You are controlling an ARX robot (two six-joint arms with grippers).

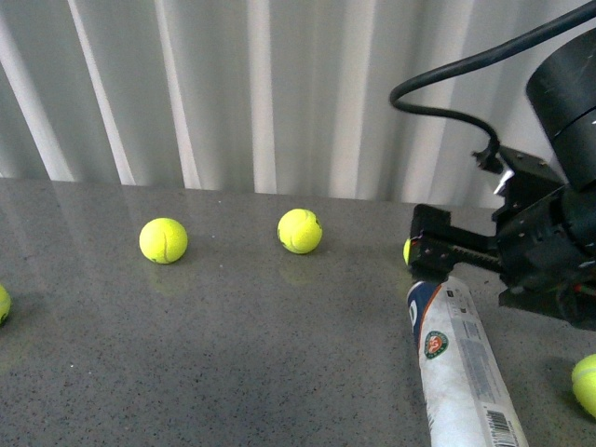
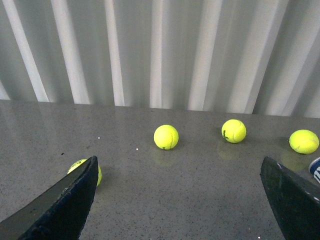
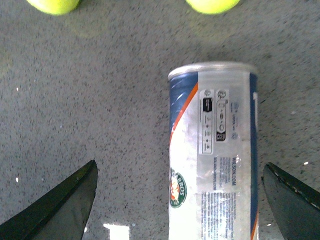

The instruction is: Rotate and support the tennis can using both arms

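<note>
White pleated curtain point(image 1: 233, 93) across whole back; vertical folds, soft grey shadows between them. Dark grey speckled tabletop point(image 1: 233, 354) below, meeting curtain along straight back edge. Surface glossy: faint pale reflections of folds near back edge. Small bright glare patch point(image 3: 117, 232) on surface in right wrist view. Light even, diffuse; no hard shadows.

The tennis can point(image 1: 461, 363) has a silver-white label with navy blue along one side, a thin orange stripe, a round green-ringed emblem and a black barcode near its 6 o'clock end. Its rim is silver. The tennis balls point(image 1: 163, 240) are yellow-green. The worktop point(image 1: 233, 363) is grey with fine pale specks. At 12 o'clock the curtain point(image 1: 279, 93) is white with vertical folds. The right gripper point(image 1: 430, 251) and the left gripper point(image 2: 180, 200) are black.
</note>
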